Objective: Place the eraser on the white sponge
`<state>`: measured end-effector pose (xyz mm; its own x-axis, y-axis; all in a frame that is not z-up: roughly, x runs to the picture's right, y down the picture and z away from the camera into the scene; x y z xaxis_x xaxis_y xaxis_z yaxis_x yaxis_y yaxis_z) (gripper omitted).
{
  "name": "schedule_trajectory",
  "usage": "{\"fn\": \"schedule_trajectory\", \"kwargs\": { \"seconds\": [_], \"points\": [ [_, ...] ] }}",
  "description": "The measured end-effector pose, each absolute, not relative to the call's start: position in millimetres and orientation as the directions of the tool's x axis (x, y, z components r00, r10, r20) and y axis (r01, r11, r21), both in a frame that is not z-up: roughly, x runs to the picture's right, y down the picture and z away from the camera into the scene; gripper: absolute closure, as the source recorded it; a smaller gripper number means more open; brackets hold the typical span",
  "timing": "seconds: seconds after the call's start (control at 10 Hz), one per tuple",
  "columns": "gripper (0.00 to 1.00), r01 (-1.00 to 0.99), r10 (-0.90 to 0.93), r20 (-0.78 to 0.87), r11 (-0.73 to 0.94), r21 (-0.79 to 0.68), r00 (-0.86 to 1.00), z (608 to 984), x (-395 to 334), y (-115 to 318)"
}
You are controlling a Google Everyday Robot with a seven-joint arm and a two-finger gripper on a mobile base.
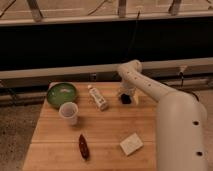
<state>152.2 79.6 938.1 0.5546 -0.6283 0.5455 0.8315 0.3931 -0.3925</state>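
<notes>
From where I stand, the wooden tabletop (107,127) runs out in front of a dark wall with rails along it. The robot's white arm (165,102) comes in from the right, bends at the far edge of the tabletop and points down. Its pincer (128,94) hangs low over the back right part of the tabletop, right at the eraser (124,100). The fingers are spread wide and have not clamped on anything. I cannot tell whether they touch the eraser, which lies flat on the wood as a small black block, partly hidden by the pincer.

The white sponge (131,144) lies well apart from it, near the front edge and turned at a slight angle, with nothing on top of it.

A white bottle (98,97) lies on its side just left of the pincer. Farther left is a green bowl (62,93) at the back corner, with a white cup (69,113) standing upright just in front of it. A dark reddish-brown long thing (83,146) lies near the front, to the left of the sponge.
</notes>
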Motion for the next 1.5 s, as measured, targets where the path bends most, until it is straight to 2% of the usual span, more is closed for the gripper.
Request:
{"fn": "schedule_trajectory", "kwargs": {
  "seconds": [1.1,1.2,1.5],
  "points": [
    [0.22,0.843,-0.634,0.557,0.378,-0.382,0.536,940.6,144.7,80.6],
    [0.24,0.844,-0.635,0.558,0.376,-0.382,0.535,940.5,143.9,81.1],
    [0.42,0.847,-0.637,0.559,0.373,-0.379,0.531,939.3,142.0,80.8]
  ]
}}
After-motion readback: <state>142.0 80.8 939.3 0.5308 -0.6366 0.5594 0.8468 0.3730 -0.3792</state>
